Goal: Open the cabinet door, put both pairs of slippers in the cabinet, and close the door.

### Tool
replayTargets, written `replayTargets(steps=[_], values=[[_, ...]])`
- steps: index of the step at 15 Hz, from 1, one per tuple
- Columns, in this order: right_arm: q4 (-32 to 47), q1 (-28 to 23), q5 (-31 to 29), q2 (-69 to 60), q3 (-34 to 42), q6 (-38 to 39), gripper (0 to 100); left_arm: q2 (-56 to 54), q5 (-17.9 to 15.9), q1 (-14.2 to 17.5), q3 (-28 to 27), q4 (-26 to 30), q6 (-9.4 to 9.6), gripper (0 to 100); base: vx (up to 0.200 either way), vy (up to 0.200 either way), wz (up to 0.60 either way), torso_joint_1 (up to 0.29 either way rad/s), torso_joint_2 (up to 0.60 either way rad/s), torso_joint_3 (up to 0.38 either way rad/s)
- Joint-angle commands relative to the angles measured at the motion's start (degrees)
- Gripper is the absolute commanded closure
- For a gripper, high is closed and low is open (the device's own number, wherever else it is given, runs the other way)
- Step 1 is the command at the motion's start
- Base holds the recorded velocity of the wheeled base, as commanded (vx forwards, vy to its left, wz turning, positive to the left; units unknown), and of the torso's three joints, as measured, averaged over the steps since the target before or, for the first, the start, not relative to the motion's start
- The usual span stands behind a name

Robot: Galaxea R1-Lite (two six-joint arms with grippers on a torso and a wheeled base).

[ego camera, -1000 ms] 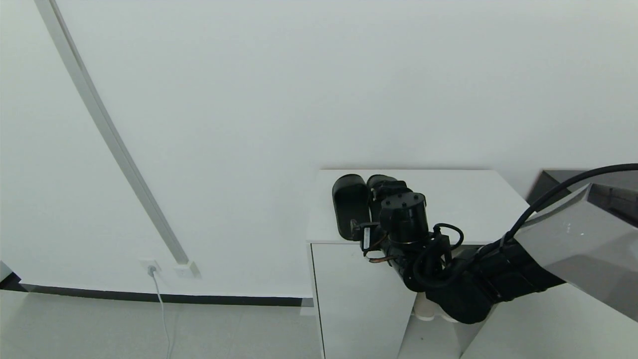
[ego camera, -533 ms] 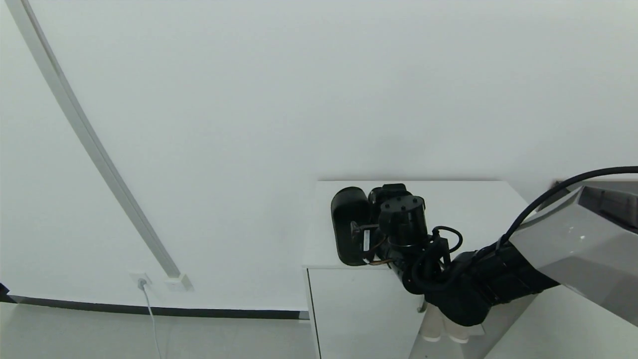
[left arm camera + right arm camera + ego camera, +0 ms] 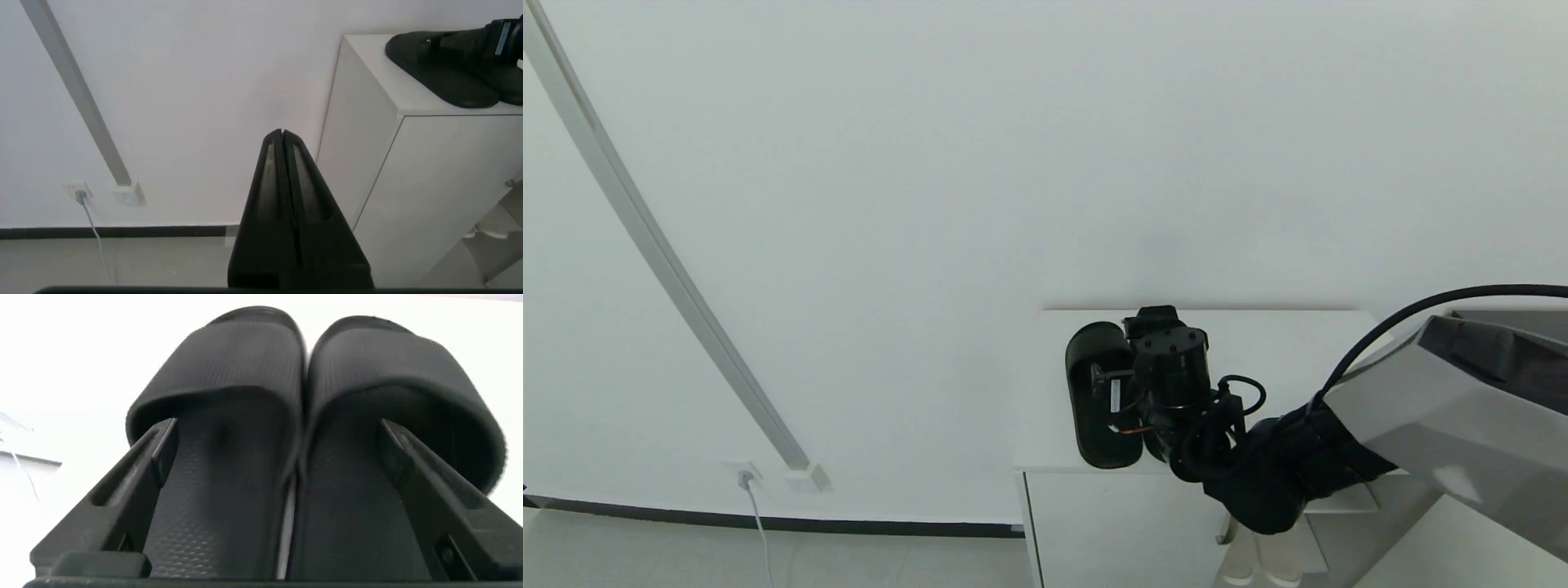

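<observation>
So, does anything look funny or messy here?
Nothing is spilled or broken. One thing is a bit odd: the black slippers lie on top of the white cabinet, right at its front edge, not inside it. The right tool is open, with one finger on each side of the pair.

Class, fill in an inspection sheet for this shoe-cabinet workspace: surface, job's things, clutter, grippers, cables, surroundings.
Surface: white cabinet top, against the wall.
Job's things: black slippers, a pair side by side on the cabinet top near its front left corner.
Clutter: nothing seen.
Grippers: right gripper open, one finger on either side of the slippers; left gripper shut, left of the cabinet, apart from it.
Cables: black cable on the right arm; white cord from wall socket.
Surroundings: white wall; grey strip on it.
</observation>
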Motion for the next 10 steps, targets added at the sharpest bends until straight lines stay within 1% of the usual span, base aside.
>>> replayTargets(steps=[1, 6, 10], values=[[-0.38, -0.48, 0.01, 2.07, -1.55, -0.62, 0, 0.07, -0.02, 0.02, 0.00, 0.01, 0.00, 100, 0.000, 0.000, 0.00, 0.000, 0.00, 0.000], [-0.82, -1.97, 0.10, 7.08, -7.96, -3.61, 0, 0.07, -0.02, 0.02, 0.00, 0.01, 0.00, 100, 0.000, 0.000, 0.00, 0.000, 0.00, 0.000], [-0.55, -2.94, 0.10, 9.98, -11.92, -4.05, 0, 0.07, 0.07, 0.02, 0.00, 0.01, -0.09, 100, 0.000, 0.000, 0.00, 0.000, 0.00, 0.000]])
